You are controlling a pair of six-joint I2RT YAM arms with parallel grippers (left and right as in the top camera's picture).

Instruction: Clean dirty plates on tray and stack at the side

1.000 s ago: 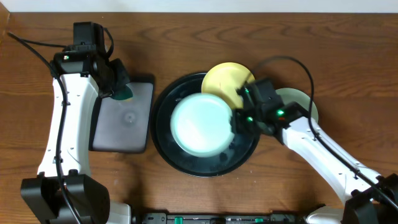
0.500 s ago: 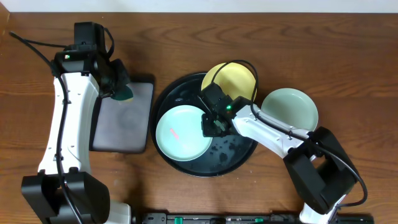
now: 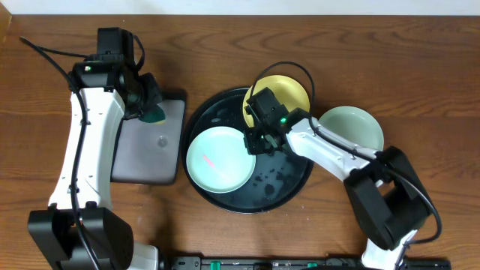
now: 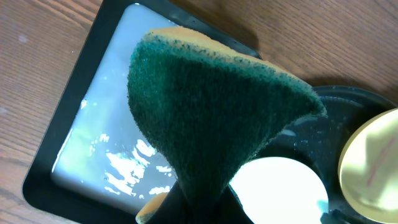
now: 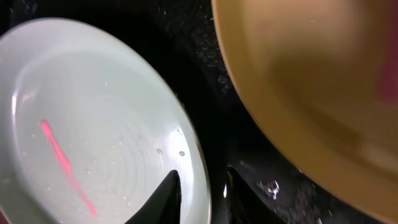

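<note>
The right gripper (image 5: 200, 183) sits low over the round black tray (image 3: 289, 191), its two fingers a little apart astride the rim of the mint plate with the red streak (image 3: 220, 157). A dark gap shows beside the outer finger, so I judge the grip slack and the plate lying flat on the tray under its own weight, dirty face up where it can be scrubbed. Just behind this gripper the yellow plate (image 3: 289, 94) rests partly over the tray's far rim, close enough to be knocked when the arm lifts away. Further out to its side, on the bare table, lies the second mint plate (image 3: 352, 127), likely the start of the stack. The left gripper (image 4: 199, 208) is clamped on a folded green scouring sponge (image 4: 211, 118), hanging above the rectangular tray of liquid (image 4: 106, 143), with the streaked plate just beyond it
</note>
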